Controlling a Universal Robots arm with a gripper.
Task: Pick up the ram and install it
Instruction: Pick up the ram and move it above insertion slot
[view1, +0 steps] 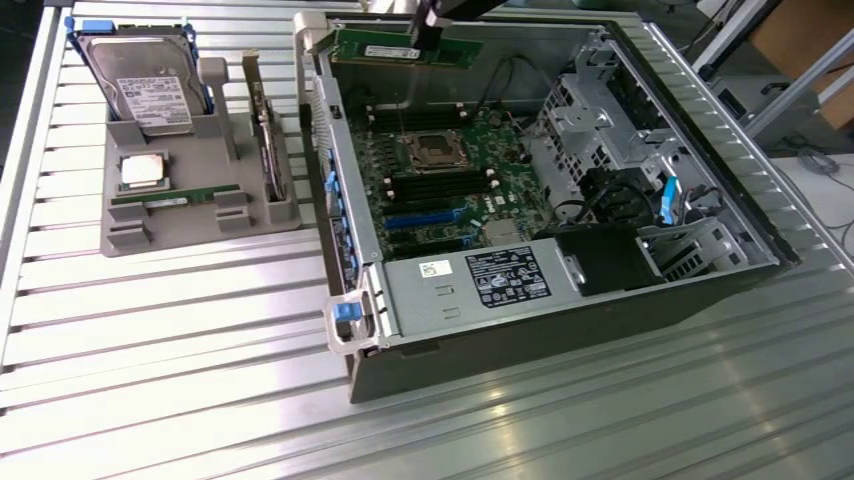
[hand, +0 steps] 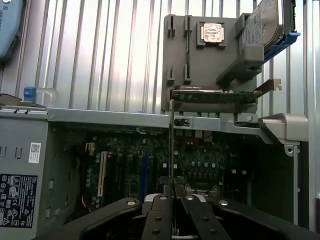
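The tool (hand: 173, 194) gripped the ram (view1: 394, 46) over the open case (view1: 400, 370); any tilt risked missing its slot and jamming.

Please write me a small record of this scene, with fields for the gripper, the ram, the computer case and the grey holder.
gripper: shut on the ram
ram: held above one end of the open case, not yet seated
computer case: lid off, motherboard exposed
grey holder: carries hard drive and processor chip
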